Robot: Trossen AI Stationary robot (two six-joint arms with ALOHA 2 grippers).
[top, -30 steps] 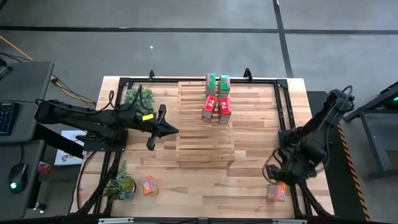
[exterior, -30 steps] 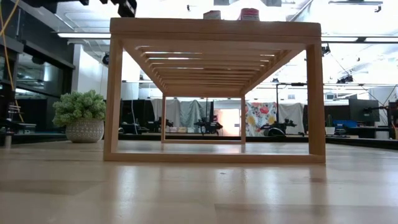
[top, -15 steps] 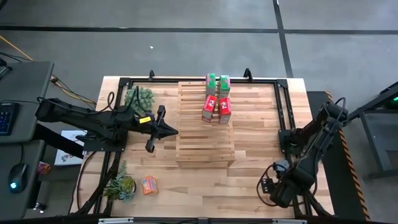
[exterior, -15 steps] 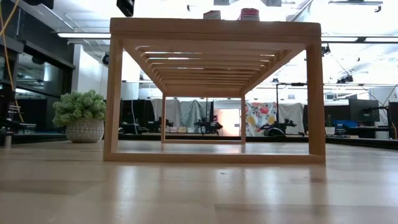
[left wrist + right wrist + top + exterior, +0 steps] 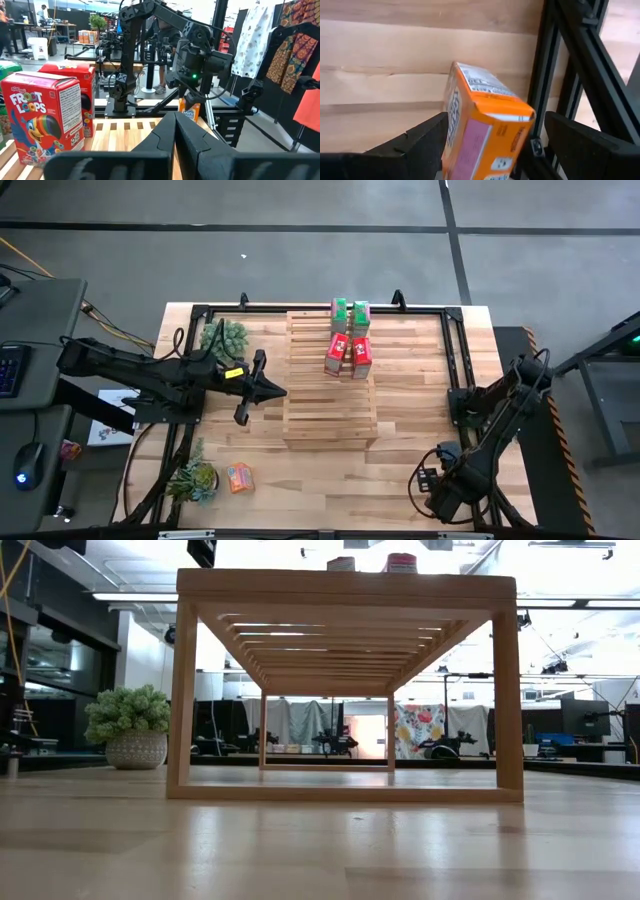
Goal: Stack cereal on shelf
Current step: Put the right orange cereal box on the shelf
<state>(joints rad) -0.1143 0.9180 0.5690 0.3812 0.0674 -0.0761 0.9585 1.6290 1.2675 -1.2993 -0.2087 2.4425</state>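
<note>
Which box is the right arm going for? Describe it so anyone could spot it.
Start at the wooden shelf mid-table, then go to the table's near right corner, by the black frame rail. The orange cereal box lies there between the open fingers of the right gripper; the other orange box sits near-left, beside a plant.

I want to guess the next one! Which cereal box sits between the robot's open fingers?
The orange box by the table's right edge, between the right gripper. The other orange box lies far left, untouched.
</note>
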